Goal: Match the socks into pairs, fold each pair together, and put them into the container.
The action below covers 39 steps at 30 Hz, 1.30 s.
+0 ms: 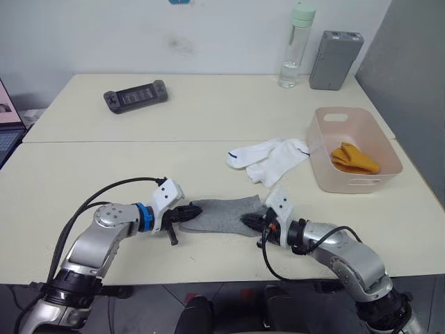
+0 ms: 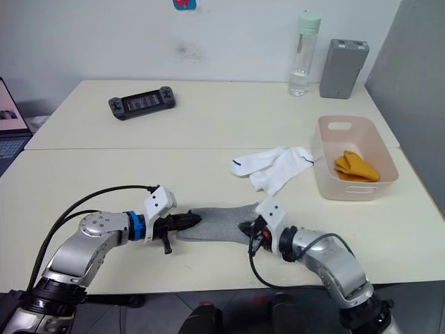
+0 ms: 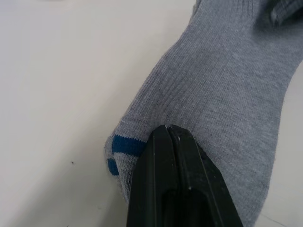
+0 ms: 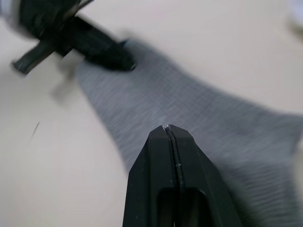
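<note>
Near table edge: grey socks (image 1: pixel 224 214), lying flat between both grippers. Left gripper (image 1: pixel 192 211) clenched on their toe end; right gripper (image 1: pixel 247 221) shut over the opposite end, not gripping it. Middle of table (image 1: pixel 104 167): white socks (image 1: pixel 272 157), loose heap just beside the bin. Right side: pink bin (image 1: pixel 352 147), orange pair (image 1: pixel 354 158) folded inside. Far edge: game controller (image 1: pixel 135 96), water bottle (image 1: pixel 296 46), grey box (image 1: pixel 335 50).
</note>
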Each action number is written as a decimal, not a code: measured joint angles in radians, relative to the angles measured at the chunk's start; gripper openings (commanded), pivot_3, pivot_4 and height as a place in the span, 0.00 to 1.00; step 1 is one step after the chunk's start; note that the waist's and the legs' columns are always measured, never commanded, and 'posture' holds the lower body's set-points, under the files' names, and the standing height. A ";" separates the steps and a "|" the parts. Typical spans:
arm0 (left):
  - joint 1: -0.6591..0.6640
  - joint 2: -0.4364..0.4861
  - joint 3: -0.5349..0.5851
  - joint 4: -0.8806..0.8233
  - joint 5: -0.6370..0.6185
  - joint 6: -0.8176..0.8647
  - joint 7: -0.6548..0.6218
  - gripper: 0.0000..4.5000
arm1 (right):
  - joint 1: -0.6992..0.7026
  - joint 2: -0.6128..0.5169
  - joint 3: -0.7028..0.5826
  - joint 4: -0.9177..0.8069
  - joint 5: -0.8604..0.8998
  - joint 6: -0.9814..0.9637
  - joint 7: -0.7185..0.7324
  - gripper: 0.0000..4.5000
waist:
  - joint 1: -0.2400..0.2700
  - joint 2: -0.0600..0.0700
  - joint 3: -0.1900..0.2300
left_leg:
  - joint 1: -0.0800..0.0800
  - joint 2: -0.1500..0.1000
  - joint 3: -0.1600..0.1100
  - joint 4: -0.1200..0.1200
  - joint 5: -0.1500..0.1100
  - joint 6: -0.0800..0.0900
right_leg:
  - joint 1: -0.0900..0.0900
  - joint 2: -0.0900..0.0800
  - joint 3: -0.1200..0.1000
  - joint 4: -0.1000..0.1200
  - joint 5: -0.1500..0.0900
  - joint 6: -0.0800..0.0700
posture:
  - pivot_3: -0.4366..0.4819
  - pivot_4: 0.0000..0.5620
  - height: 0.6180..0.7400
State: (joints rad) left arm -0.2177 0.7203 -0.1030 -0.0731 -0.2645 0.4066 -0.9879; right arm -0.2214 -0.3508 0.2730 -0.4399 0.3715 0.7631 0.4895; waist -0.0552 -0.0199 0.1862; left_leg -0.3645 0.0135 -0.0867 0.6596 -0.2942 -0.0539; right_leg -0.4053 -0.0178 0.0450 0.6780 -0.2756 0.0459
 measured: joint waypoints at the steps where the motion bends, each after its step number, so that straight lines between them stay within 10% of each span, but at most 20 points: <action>1: 0.002 -0.001 -0.001 -0.002 0.000 0.000 0.003 0.00 | -0.022 0.014 -0.006 0.022 -0.017 -0.012 -0.018 0.01 | 0.000 0.000 0.000 | 0.000 0.000 0.000 0.000 0.000 0.000 | 0.000 0.000 0.000 0.000 0.000 0.000 | 0.48 0.27 1.00; 18: -0.012 0.001 -0.013 0.006 0.006 -0.003 0.004 0.00 | 0.084 -0.114 -0.084 -0.109 -0.066 -0.074 0.028 0.01 | -0.001 0.002 -0.001 | 0.000 0.000 0.000 0.000 0.000 0.000 | 0.000 0.000 0.000 0.000 -0.001 0.001 | 0.48 0.27 1.00; 30: -0.013 -0.001 -0.023 -0.012 0.009 0.007 0.008 0.00 | 0.060 -0.138 0.135 -0.042 -0.128 -0.042 0.072 0.01 | 0.007 0.002 -0.001 | 0.000 -0.001 0.000 0.000 0.000 0.000 | 0.001 -0.001 0.000 0.000 0.000 0.000 | 0.48 0.27 1.00; 39: 0.017 0.000 -0.004 -0.035 -0.014 -0.008 -0.010 0.00 | 0.186 -0.155 0.009 -0.170 -0.060 -0.037 0.067 0.01 | 0.007 0.001 -0.001 | -0.001 -0.001 0.000 0.000 0.000 0.000 | 0.000 -0.001 0.000 0.000 -0.001 0.001 | 0.48 0.27 1.00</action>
State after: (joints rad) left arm -0.2008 0.7203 -0.1070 -0.1078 -0.2785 0.3985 -0.9980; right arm -0.0353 -0.5054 0.2816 -0.6095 0.3111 0.7257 0.5569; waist -0.0482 -0.0186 0.1854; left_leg -0.3651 0.0128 -0.0872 0.6597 -0.2942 -0.0539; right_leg -0.4050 -0.0184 0.0447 0.6777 -0.2763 0.0465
